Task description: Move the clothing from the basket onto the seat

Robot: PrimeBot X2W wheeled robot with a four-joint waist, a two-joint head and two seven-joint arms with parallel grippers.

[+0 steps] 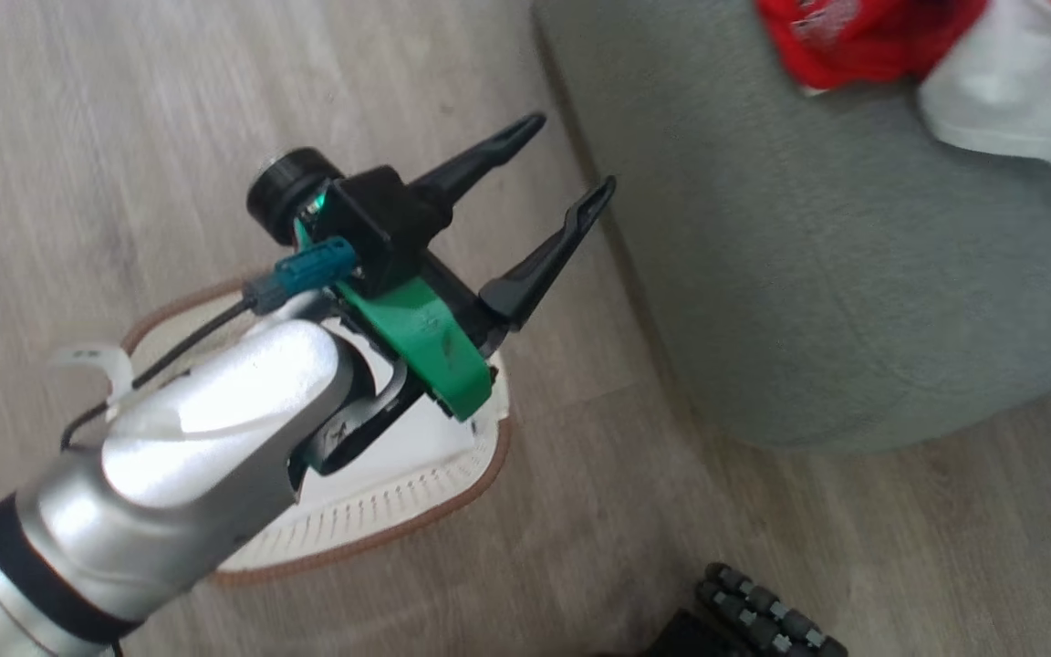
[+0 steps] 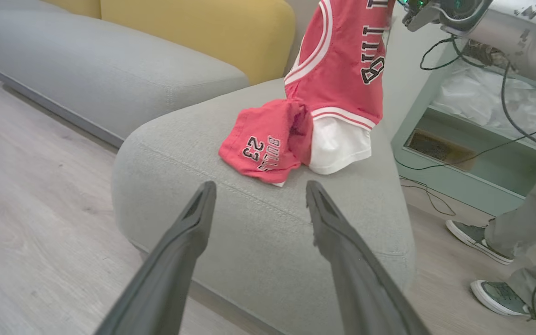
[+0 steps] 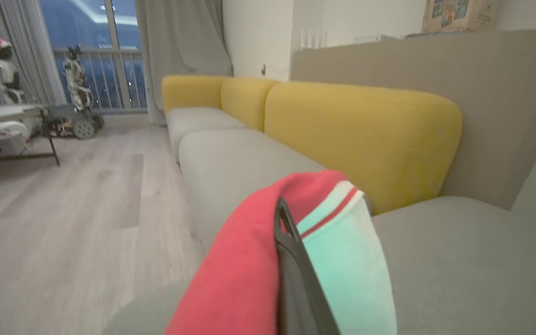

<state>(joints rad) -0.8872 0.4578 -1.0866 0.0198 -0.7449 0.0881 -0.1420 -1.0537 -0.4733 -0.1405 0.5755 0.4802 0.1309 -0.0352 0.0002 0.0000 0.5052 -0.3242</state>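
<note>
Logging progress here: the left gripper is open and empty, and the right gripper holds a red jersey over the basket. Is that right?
Not quite. The right gripper holds the red jersey over the seat, not the basket; the left wrist view shows the jersey hanging above that seat. The left gripper is open and empty, as you said.

Basket on floor, seat beside it, clothes on seat.

Head view: left hand (image 1: pixel 573 155) over floor (image 1: pixel 124 137) btw basket (image 1: pixel 452 520) & seat (image 1: pixel 808 274); basket under the arm, left of seat. Clothes pile (image 1: pixel 863 41) on seat's far right part. Left wrist view: pile well beyond the hand, w/ seat's near edge btw them. Jersey (image 2: pixel 342 56) hangs from right hand (image 3: pixel 283 218) above pile, hem down at it. Backrest (image 2: pixel 193 28) behind seat. Shelf unit (image 2: pixel 458 153) & a person's shoes (image 2: pixel 472 237) on floor to seat's right.
</note>
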